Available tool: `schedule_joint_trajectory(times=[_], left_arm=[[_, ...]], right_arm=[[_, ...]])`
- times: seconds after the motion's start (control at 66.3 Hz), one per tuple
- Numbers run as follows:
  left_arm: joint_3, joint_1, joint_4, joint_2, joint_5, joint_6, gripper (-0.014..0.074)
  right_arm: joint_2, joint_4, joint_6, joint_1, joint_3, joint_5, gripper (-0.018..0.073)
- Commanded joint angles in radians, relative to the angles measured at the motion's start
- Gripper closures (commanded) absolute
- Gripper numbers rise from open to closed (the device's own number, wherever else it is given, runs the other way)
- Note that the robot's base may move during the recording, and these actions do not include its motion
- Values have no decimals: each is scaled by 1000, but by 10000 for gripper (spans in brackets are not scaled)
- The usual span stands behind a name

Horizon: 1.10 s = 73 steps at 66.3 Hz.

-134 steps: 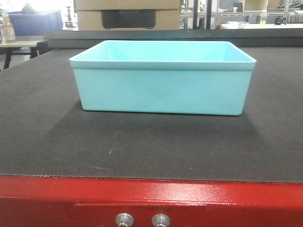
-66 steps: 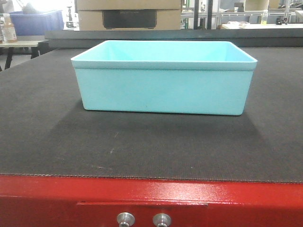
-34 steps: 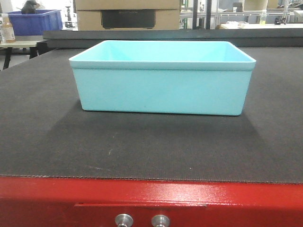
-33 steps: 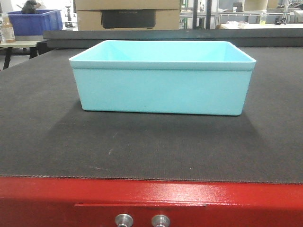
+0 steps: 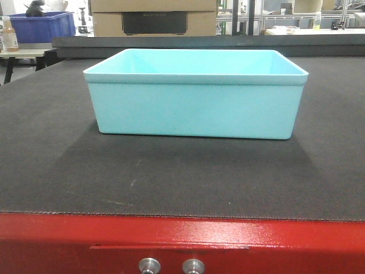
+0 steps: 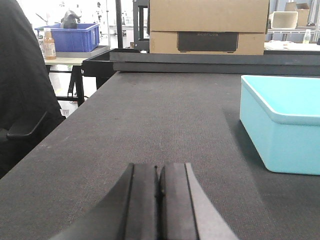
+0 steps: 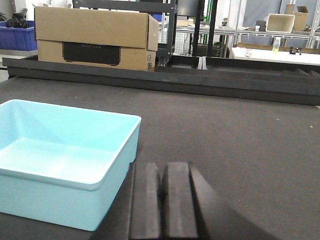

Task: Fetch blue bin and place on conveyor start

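Observation:
The blue bin (image 5: 195, 91) is a light cyan tub standing upright and empty on the dark grey belt of the conveyor start (image 5: 171, 182), behind the red frame (image 5: 182, 240) with its two silver buttons (image 5: 150, 266). Neither gripper shows in the front view. In the left wrist view my left gripper (image 6: 158, 172) is shut and empty above the belt, left of the bin (image 6: 282, 120). In the right wrist view my right gripper (image 7: 163, 172) is shut and empty, just right of the bin (image 7: 60, 155) and apart from it.
A cardboard box (image 5: 154, 17) stands beyond the belt's far edge. A dark royal-blue crate (image 5: 43, 25) and a bottle (image 5: 8, 35) sit on a table at the far left. A dark-clothed shape (image 6: 22, 95) fills the left edge of the left wrist view.
The bin stands in the same place on the belt. The front view has shaken slightly. Something dark has shifted above the far blue crate.

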Motion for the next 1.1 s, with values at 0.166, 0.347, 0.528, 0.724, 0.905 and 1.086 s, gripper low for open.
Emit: schedule_joint_trajectory(times=[0.166,0.347,0.528,0.724,0.905,1.086], left_arm=[[-2,-1,-6,-7,-27,0,707],[-2,-1,-6,-7,-27,0,707],[-2,-1,-6,-7,-27,0,707],[-2,-1,-6,-7,-27,0,707],[-2,-1,-6,-7,-27,0,707],[-2,-1,-6,-7,-27,0,707]], right_arm=[[-6,1,-6,-13,8,-26,721],[-60,68,-15,-100,71,-18,721],[-180,95,-15,-189,218,-50,721],[-310,86,-15,-191,368,-113,721],[-310,81,-15,-191,368,-69,721],[-310,81,-15,-191,368,-74,721]])
